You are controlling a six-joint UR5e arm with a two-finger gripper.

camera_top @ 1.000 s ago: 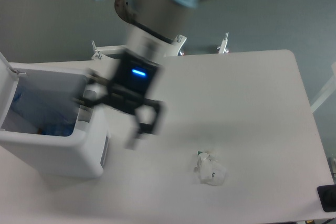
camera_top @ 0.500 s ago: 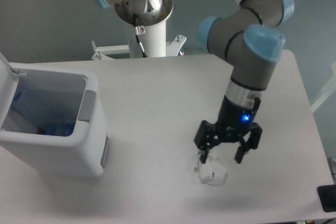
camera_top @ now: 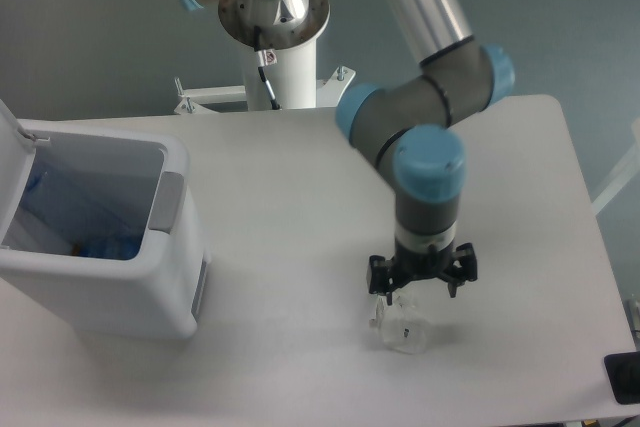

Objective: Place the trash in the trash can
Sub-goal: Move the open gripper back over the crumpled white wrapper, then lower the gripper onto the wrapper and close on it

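The trash in the open is a crumpled clear plastic wad [camera_top: 402, 330] lying on the white table [camera_top: 300, 197] near its front edge. My gripper [camera_top: 420, 284] points straight down just above the wad's far side, open, with its black fingers [camera_top: 379, 280] spread wider than the wad and nothing held. The trash can [camera_top: 120, 287], a boxy white bin with a grey panel [camera_top: 166, 202], stands at the left with its lid [camera_top: 8, 127] swung up. Blue-tinted stuff [camera_top: 100, 245] lies inside it, too blurred to name.
The robot's base column [camera_top: 275, 47] rises behind the table's far edge. A black object [camera_top: 622, 377] sits at the front right corner. The arm's elbow [camera_top: 430, 162] hangs over the table's middle right.
The arm swung from beside the trash can across to the right, then turned and dropped the gripper over the plastic wad. The wad has stayed put.
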